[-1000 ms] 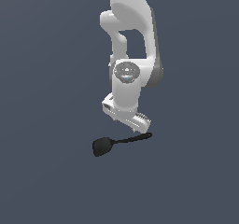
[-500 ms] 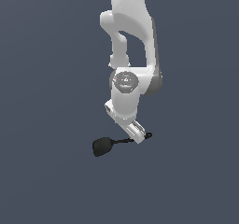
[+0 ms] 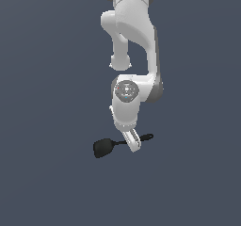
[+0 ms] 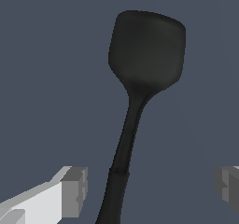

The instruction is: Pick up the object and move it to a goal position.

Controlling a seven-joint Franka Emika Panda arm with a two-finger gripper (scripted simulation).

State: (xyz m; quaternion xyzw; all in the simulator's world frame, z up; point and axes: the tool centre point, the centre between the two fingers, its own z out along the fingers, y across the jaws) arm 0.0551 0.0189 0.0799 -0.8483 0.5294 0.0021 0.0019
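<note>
The object, a small all-black spatula (image 3: 102, 147), lies flat on the grey floor, its rounded blade toward the exterior view's left and its rod handle running right. My gripper (image 3: 133, 142) is down over the middle of the handle, and one white finger hides part of it. In the wrist view the spatula (image 4: 145, 55) fills the picture, its handle passing between the two grey fingertips (image 4: 77, 190). The gripper (image 4: 151, 188) is open, jaws wide apart on either side of the handle, neither pad touching it. The handle sits nearer one pad than the other.
Only the plain dark grey floor (image 3: 47, 173) surrounds the spatula. The white arm (image 3: 134, 41) rises straight above the gripper.
The arm has lowered, and the gripper has turned and moved from behind the end of the spatula's handle to above the handle. The spatula has not moved.
</note>
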